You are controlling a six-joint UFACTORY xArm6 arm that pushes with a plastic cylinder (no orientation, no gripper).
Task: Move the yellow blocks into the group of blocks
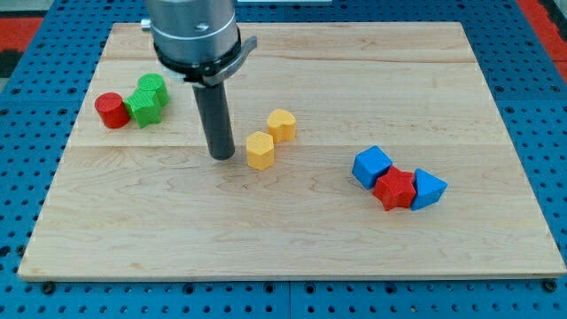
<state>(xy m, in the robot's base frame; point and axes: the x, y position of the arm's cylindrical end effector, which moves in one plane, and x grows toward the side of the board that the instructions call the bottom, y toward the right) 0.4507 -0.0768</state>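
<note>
Two yellow blocks lie near the board's middle: a hexagonal one [260, 150] and another [282, 125] just up and right of it, close together. My tip [221, 157] rests on the board just left of the lower yellow block, a small gap apart. At the view's right sits a group: a blue cube [371, 166], a red star-like block [394, 189] and a blue block [427, 189], touching one another. At the upper left a red cylinder [112, 110] touches a green block [141, 107], with a second green block [154, 89] behind it.
The wooden board [292, 239] lies on a blue perforated table [27, 177]. The arm's grey body [195, 35] hangs over the board's upper left part.
</note>
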